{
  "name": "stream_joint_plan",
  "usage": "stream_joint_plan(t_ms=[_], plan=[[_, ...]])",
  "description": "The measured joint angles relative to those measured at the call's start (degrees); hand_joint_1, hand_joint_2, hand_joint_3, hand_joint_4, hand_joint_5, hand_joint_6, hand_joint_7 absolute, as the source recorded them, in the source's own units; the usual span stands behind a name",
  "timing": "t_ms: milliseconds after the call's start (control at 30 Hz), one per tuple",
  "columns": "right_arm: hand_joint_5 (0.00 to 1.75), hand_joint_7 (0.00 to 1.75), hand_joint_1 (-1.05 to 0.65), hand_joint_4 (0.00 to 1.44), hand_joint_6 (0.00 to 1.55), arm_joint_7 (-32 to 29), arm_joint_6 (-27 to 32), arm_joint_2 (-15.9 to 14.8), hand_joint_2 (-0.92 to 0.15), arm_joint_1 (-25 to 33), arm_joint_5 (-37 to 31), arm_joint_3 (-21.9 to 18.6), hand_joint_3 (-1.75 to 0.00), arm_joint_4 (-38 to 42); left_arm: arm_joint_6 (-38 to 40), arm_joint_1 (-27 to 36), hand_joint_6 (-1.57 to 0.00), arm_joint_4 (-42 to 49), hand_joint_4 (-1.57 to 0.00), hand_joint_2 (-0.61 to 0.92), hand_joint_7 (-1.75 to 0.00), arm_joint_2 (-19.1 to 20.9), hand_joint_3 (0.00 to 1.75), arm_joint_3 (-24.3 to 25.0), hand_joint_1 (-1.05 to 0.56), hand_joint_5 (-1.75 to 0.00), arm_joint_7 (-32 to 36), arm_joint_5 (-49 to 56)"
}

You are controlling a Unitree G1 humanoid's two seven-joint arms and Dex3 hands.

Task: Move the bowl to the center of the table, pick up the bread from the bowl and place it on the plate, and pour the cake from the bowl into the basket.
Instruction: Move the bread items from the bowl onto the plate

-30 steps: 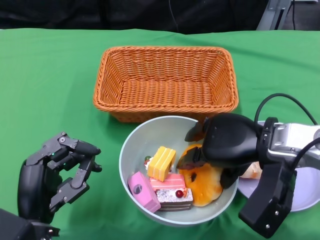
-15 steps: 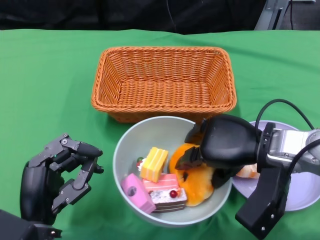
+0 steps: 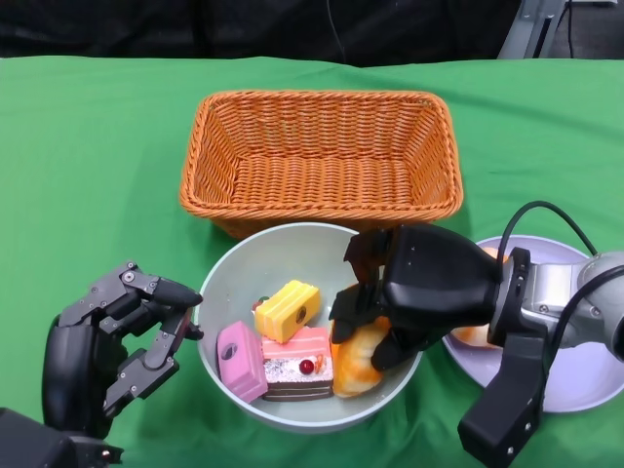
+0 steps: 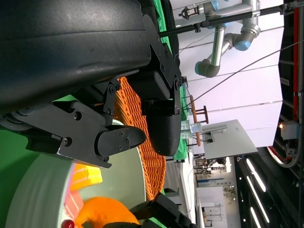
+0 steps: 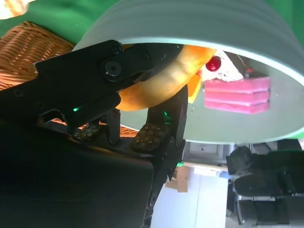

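The right hand reaches into the bowl from the plate side, fingers closed around the orange bread, seemingly so it can carry it across to the plate. The left hand rests empty and curled closed beside the bowl's rim. The cake slices lie inside the bowl, with the basket just behind on the worktop.

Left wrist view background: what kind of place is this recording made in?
Probably a robotics lab or test hall. The left wrist view shows an industrial robot arm on a stand and strip lights beyond the table, whose green cloth carries toy food in a bowl.
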Motion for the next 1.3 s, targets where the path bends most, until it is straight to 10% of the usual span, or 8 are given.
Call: stream_joint_plan(t_ms=[533, 1300], plan=[[0.99, 0.5, -0.23, 0.85, 0.94, -5.5, -1.4, 1.4, -0.92, -0.4, 2.1, -1.9, -0.01, 2.4, -0.1, -0.6, -0.81, 1.9, -0.73, 0.9, -1.08, 0.0, 0.5, 0.0, -0.06, -1.46, -0.4, -0.5], [1.1, 0.51, -0.23, 0.84, 0.94, 0.6, -3.4, 1.5, -0.91, 2.0, 12.6, -10.4, -0.02, -1.8, -1.1, -1.2, -0.8, 3.2, -0.72, 0.88, -1.12, 0.1, 0.51, 0.7, -0.06, -1.5, -0.2, 0.0]])
